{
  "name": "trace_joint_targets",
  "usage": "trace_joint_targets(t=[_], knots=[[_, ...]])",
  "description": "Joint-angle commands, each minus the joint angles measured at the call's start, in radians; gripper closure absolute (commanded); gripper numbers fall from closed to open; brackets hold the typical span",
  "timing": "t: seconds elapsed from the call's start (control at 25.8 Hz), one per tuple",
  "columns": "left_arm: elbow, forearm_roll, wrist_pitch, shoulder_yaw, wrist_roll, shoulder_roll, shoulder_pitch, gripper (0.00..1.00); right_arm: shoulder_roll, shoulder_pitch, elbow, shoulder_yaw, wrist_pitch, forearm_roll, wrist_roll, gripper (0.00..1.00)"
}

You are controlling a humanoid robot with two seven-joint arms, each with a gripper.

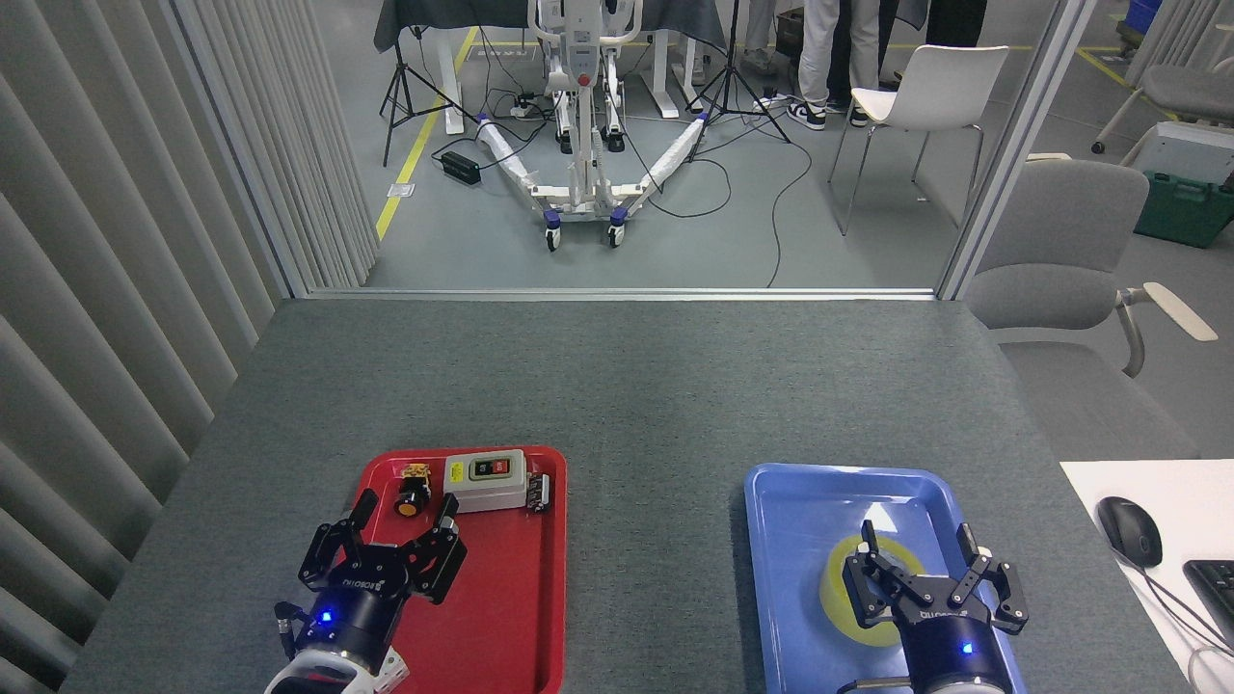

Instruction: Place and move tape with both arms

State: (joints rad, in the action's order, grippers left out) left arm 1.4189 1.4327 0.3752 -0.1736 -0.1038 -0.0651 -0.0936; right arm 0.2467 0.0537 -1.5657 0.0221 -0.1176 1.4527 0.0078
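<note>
On blue tray [786,540], tape [841,588] flat, core upward

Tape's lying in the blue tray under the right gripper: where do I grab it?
The tape lies flat, hole up, in the blue tray. Probably best to drop the open right gripper straight down from above, with fingers straddling the ring wall on its exposed left side.

Yellow tape roll [841,600] apparently flat in blue tray [792,501].

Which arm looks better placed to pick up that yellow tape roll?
The right: its open tool hangs just over the tape in the blue tray. The left tool is over the red tray.
</note>
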Motion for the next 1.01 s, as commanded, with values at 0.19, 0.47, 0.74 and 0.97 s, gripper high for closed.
trace_joint_targets(t=[0.19, 0.47, 0.74, 0.97], knots=[[-0.003, -0.002, -0.001, 0.002, -0.001, -0.002, -0.005, 0.01, -0.015, 0.018, 0.0, -0.007, 0.016, -0.057, -0.038, 0.01], [-0.001, -0.002, -0.001, 0.002, -0.001, -0.007, -0.005, 0.01, -0.017, 0.023, -0.004, -0.011, 0.07, -0.094, -0.04, 0.01], [-0.001, -0.003, -0.002, 0.011, -0.001, -0.007, -0.006, 0.01, -0.038, 0.034, -0.04, -0.01, 0.069, -0.147, -0.028, 0.0], [-0.001, -0.003, -0.002, 0.013, -0.001, -0.005, -0.005, 0.01, -0.053, 0.038, -0.043, -0.005, 0.052, -0.225, -0.026, 0.0]])
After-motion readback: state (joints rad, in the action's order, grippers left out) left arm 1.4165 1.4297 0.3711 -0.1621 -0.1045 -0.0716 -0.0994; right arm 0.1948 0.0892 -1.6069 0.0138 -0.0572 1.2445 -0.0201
